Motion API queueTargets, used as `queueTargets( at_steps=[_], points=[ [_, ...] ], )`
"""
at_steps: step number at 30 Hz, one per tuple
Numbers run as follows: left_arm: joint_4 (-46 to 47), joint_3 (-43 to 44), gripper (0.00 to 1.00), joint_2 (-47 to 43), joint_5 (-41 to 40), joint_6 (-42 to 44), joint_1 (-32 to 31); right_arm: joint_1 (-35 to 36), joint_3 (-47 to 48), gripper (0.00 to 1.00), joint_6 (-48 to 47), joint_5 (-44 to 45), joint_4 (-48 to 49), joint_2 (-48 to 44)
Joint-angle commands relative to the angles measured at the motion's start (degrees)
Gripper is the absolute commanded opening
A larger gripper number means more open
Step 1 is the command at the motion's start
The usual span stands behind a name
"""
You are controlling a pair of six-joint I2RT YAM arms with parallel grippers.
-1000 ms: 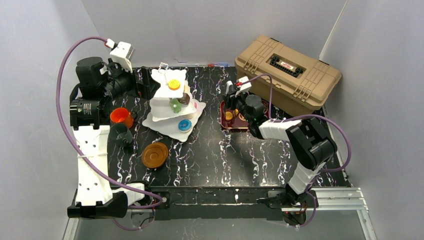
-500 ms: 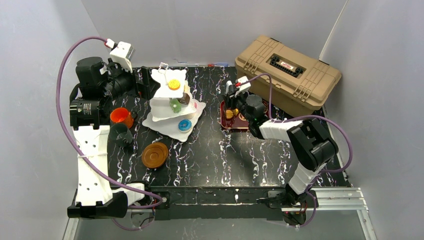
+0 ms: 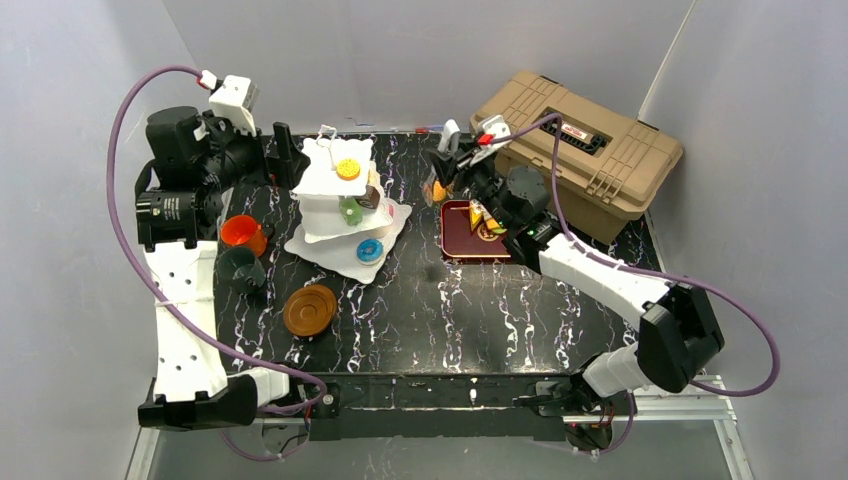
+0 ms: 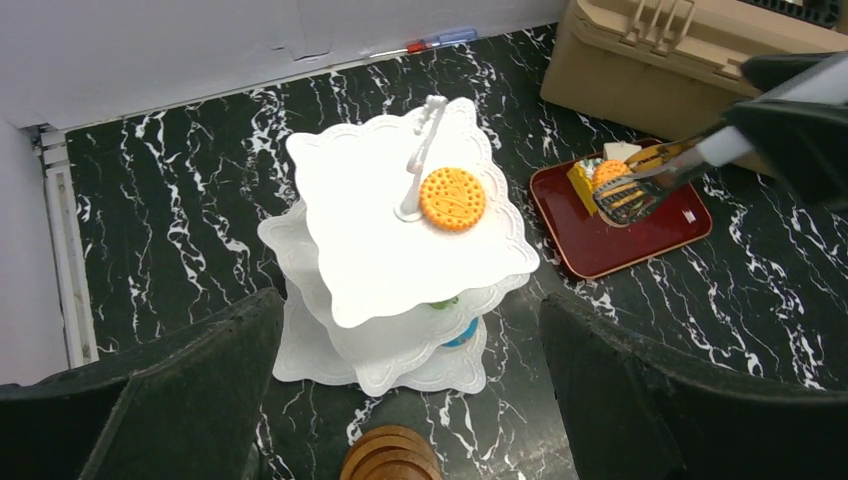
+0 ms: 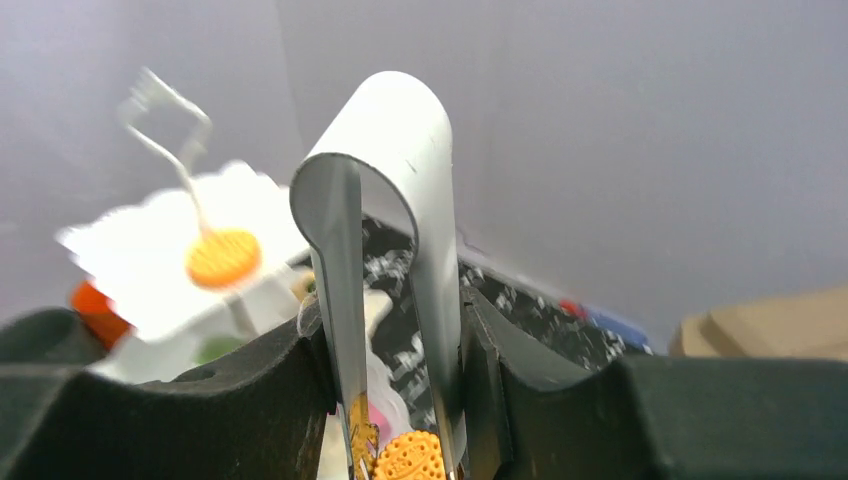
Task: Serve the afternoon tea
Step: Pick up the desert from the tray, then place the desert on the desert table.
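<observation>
You are looking down on a black marbled table (image 3: 420, 310). At centre left stands the white three-tier stand (image 3: 330, 180), with an orange biscuit (image 3: 348, 169) on its top plate, a green pastry (image 3: 350, 211) on the middle one and a blue donut (image 3: 369, 250) on the bottom. Your left gripper (image 3: 284, 158) hangs just left of the top tier, jaws spread. Lower left of the stand sit an orange cup (image 3: 241, 232), a dark cup (image 3: 241, 268) and stacked brown saucers (image 3: 310, 309). Right of centre, your right gripper (image 3: 458, 168) clamps metal tongs (image 3: 449, 131) pinching an orange pastry (image 3: 437, 190) just off the upper left corner of a red tray (image 3: 462, 240). A tan toolbox (image 3: 575, 145) fills the upper right.
</observation>
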Motion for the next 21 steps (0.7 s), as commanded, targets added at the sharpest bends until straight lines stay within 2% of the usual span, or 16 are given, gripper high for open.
queueTargets(
  at_steps=[1, 5, 11, 21],
  points=[
    [-0.66, 2.96, 0.98, 0.83, -0.2, -1.28, 1.96, 3.44, 9.49, 0.01, 1.3, -0.44, -3.85, -3.4],
    [-1.15, 3.66, 0.98, 2.26, 0.23, -2.3, 2.98, 8.3, 17.45, 0.01, 1.17, -0.21, -6.69, -1.2],
    [-0.87, 3.48, 0.98, 2.47, 0.7, -2.71, 3.47, 15.29, 29.42, 0.01, 0.05, 1.58, -7.55, 7.15],
    [-3.37, 5.86, 0.98, 3.15, 0.06, -2.5, 5.03, 19.13, 43.72, 0.01, 0.63, 1.62, -7.23, 18.99]
  ],
)
